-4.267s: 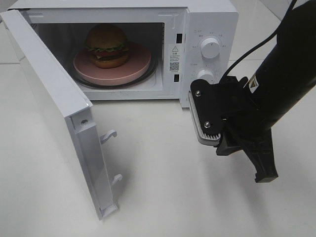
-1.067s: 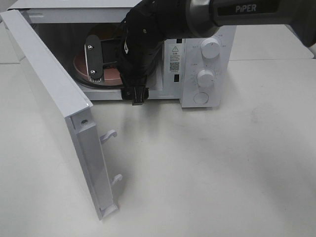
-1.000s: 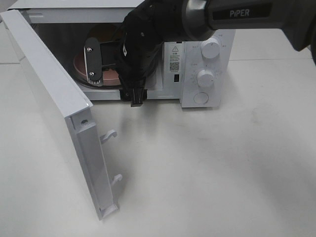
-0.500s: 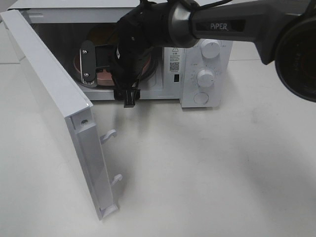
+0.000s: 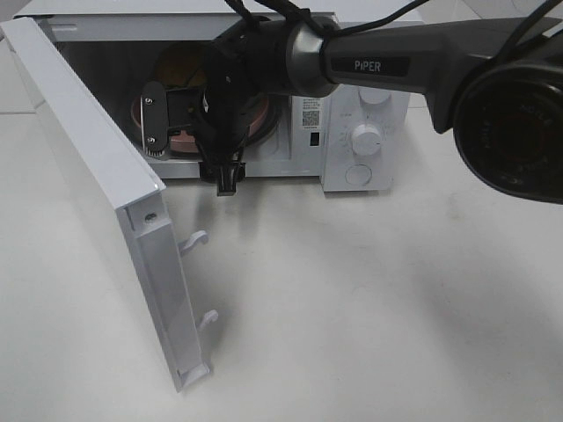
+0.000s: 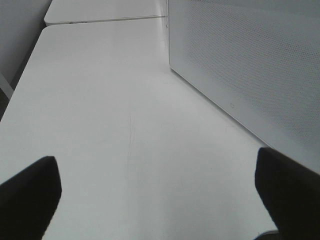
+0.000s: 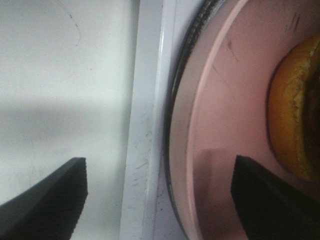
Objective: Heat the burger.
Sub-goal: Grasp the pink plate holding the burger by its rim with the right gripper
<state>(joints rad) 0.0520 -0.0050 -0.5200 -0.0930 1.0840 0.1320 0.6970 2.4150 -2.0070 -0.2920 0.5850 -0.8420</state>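
Overhead, reaches in from the right with the right arm [image 5: 387, 63], forearm lying level across the microwave [image 5: 352, 180] front, wrist bent down at the cavity mouth. Holds the right gripper [image 5: 192, 149] at the front sill, jaws spread: one finger [image 5: 156, 119] inside over the plate [image 5: 261, 123], the other outside by the sill. Shows the same up close on the right wrist view: right gripper [image 7: 160, 200] straddling the sill and the plate [image 7: 225, 100] rim, clamping nothing. Hangs the left gripper [image 6: 157, 200] high over the table [image 6: 100, 125], jaws wide apart, nothing between them, beside a white perforated panel [image 6: 250, 60]; cannot tell whether door or casing.

Sits inside the microwave, on the pink plate: the burger [image 5: 179, 66], mostly hidden behind the wrist. Shows from above only a patch of glossy golden-brown bun. Appears on the right wrist view as an orange-brown curve with a rough edge, burger [image 7: 295, 135] near one fingertip but clear of it.

Stands swung wide open on the left: the door [image 5: 97, 176], two latch hooks [image 5: 195, 239] on its edge. Carries a knob [image 5: 365, 139] and a round button [image 5: 358, 174] on the control panel. Rests on a plain white table [image 5: 396, 308], soft grey shadow under the arm.
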